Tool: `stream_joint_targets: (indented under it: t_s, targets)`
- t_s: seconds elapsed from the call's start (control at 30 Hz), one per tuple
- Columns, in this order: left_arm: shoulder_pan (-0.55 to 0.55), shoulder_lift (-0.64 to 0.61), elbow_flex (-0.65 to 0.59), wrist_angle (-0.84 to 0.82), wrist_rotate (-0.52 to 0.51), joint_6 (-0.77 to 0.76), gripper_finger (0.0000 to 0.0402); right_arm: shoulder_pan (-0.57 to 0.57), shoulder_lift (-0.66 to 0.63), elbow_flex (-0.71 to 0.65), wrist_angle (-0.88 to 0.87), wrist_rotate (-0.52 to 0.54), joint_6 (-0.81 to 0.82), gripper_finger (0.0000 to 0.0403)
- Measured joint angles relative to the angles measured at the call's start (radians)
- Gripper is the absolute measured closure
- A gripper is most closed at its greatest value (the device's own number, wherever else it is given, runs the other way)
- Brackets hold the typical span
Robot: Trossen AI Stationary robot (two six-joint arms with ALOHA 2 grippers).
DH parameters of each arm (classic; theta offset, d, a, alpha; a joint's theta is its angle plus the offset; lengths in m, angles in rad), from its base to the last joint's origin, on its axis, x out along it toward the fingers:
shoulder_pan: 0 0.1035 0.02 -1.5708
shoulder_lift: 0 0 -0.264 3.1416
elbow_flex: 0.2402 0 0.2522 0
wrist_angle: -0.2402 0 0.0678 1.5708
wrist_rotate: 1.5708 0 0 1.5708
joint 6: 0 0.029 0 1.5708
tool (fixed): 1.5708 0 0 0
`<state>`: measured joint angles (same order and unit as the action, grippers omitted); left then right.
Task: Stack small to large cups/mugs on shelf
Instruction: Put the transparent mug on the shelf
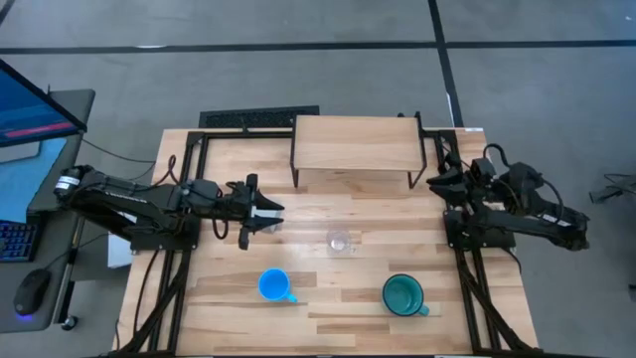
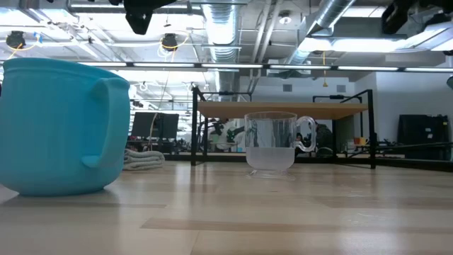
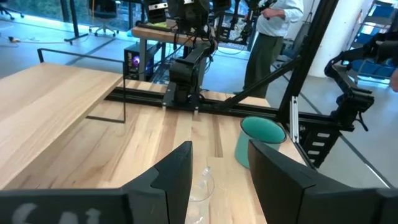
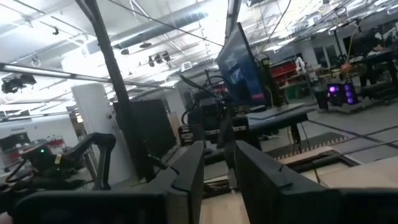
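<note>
1. The left gripper (image 1: 270, 215) sits centre-left in the overhead shot, fingers partly open and holding nothing, just short of the clear glass cup (image 1: 339, 241) at mid-frame.
2. The blue mug (image 1: 273, 285) and teal mug (image 1: 403, 294) stand along the bottom.
3. The shelf (image 1: 356, 144), top centre, has nothing on it.
4. The right gripper (image 4: 214, 163) is tucked at the right edge; its fingers look a little apart, empty.
5. At table height, the blue mug is cut off at the left.

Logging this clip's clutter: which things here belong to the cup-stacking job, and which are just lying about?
Job:
- clear glass cup
- blue mug
- teal-green mug
- shelf
- left gripper, open, near the glass cup

Lying about:
- keyboard behind the table
- monitor
- computer mouse
</note>
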<state>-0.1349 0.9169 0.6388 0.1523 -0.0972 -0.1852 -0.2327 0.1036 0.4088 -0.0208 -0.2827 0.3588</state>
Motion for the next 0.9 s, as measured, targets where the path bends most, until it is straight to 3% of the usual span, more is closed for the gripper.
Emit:
stream_joint_targets:
  t_s: [0.67,0.9]
  targets:
    - [0.0,0.002,-0.001,-0.008,-0.033,-0.004,0.0255,-0.005,0.0,0.0,0.021,0.03,-0.098,0.0284]
    - [0.0,0.092,0.009,0.037,-0.02,-0.001,0.0255,-0.005,0.0,0.0,0.004,0.03,-0.097,0.0284]
